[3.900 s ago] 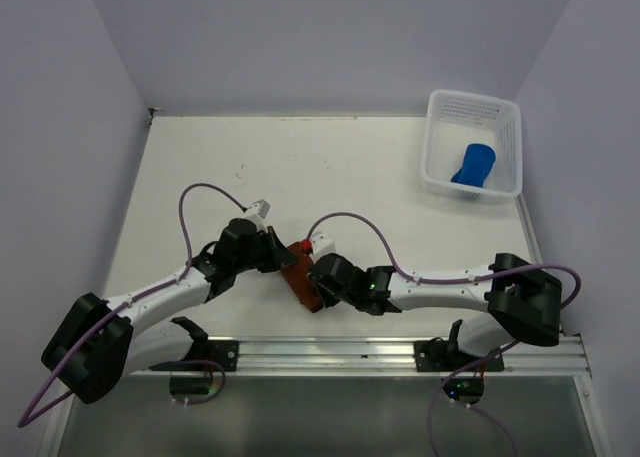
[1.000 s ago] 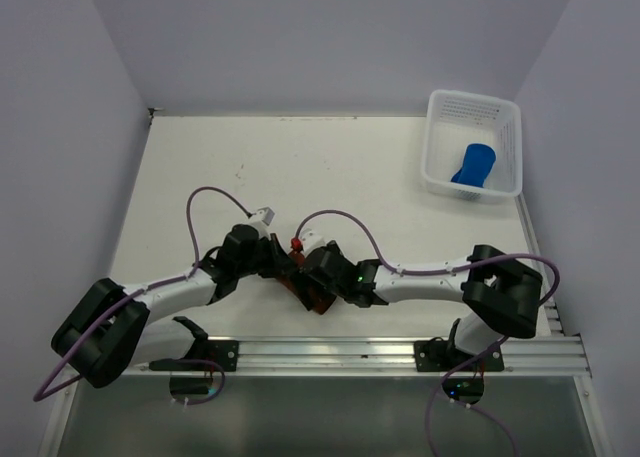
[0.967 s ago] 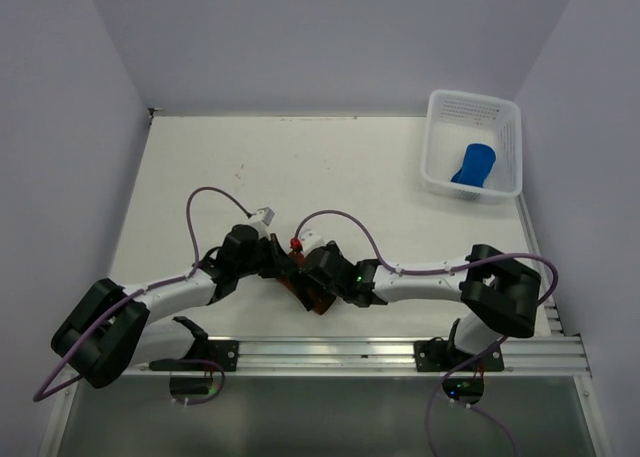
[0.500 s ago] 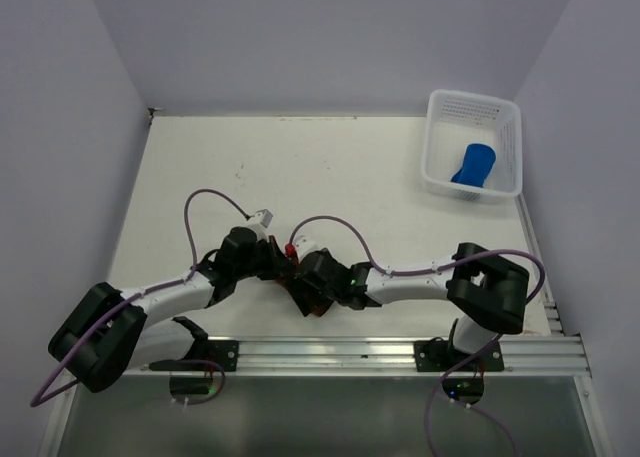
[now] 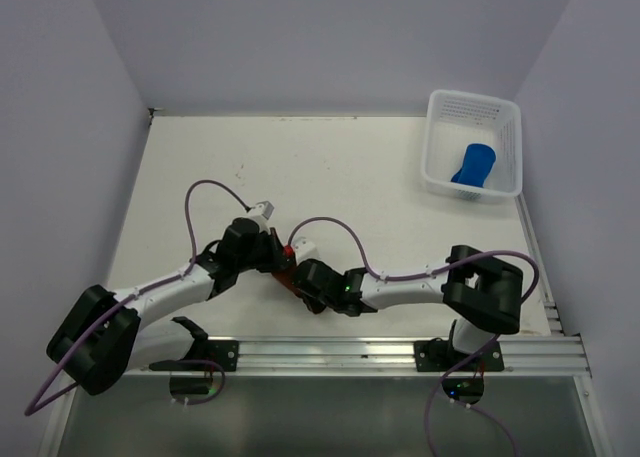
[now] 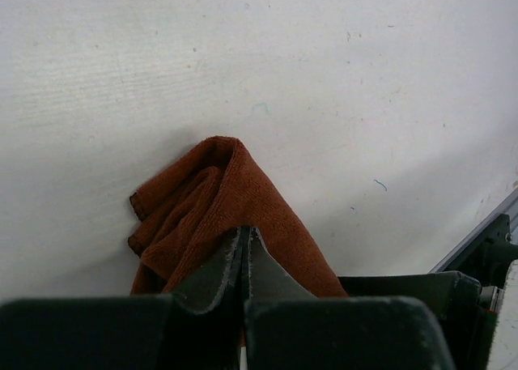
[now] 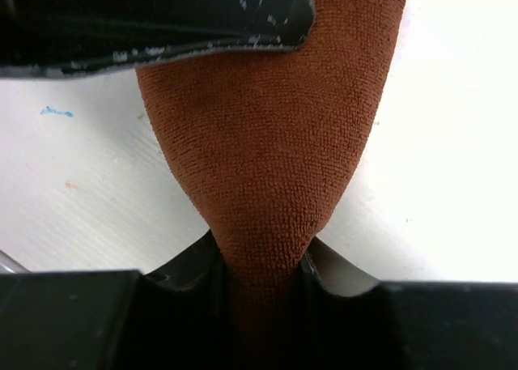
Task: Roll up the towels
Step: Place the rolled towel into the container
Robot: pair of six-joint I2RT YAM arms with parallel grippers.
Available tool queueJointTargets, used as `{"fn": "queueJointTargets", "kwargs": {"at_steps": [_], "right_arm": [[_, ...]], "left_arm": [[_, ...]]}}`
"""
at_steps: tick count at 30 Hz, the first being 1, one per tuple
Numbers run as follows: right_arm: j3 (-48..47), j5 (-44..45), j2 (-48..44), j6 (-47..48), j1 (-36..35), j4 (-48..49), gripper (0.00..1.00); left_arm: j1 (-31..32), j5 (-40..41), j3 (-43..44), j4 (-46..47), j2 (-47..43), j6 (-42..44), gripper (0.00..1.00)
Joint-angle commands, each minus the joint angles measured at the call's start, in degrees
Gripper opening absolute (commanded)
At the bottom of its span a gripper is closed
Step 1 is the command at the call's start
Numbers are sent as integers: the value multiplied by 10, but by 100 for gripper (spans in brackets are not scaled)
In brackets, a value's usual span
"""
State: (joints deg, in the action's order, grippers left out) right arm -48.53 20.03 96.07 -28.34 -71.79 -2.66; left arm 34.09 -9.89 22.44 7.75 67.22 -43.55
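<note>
The right claw [image 7: 263, 265] is clenched on a bunched end of the rust-brown cloth towel [image 7: 275, 127], which lies on the white surface [image 5: 300, 167] between both arms, probably anchoring it for rolling. The left claw [image 6: 245, 239] is squeezed tight against the cloth's other side; whether it pinches a fold I cannot tell. The bright blue rolled towel [image 5: 473, 164] sits in the white perforated plastic basket [image 5: 470, 99], seemingly finished.

The rust-brown towel [image 6: 243, 200] sits well apart from the white basket [image 5: 475, 107], off toward its near-left, and it's bunched into a narrow, creased wad with one folded corner poking out. Over there the royal blue towel [image 5: 473, 164] is rolled into a snug cylinder, lying at a slant inside that basket.
</note>
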Motion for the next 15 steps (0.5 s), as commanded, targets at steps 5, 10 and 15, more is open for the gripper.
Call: {"fn": "queueJointTargets", "kwargs": {"at_steps": [5, 10, 15], "right_arm": [[-9, 55, 15, -33, 9, -62, 0], [-7, 61, -21, -15, 38, -79, 0], [-31, 41, -82, 42, 123, -103, 0]], "left_arm": [[-47, 96, 95, -142, -31, 76, 0], [-86, 143, 182, -195, -46, 140, 0], [-97, 215, 269, -215, -13, 206, 0]]}}
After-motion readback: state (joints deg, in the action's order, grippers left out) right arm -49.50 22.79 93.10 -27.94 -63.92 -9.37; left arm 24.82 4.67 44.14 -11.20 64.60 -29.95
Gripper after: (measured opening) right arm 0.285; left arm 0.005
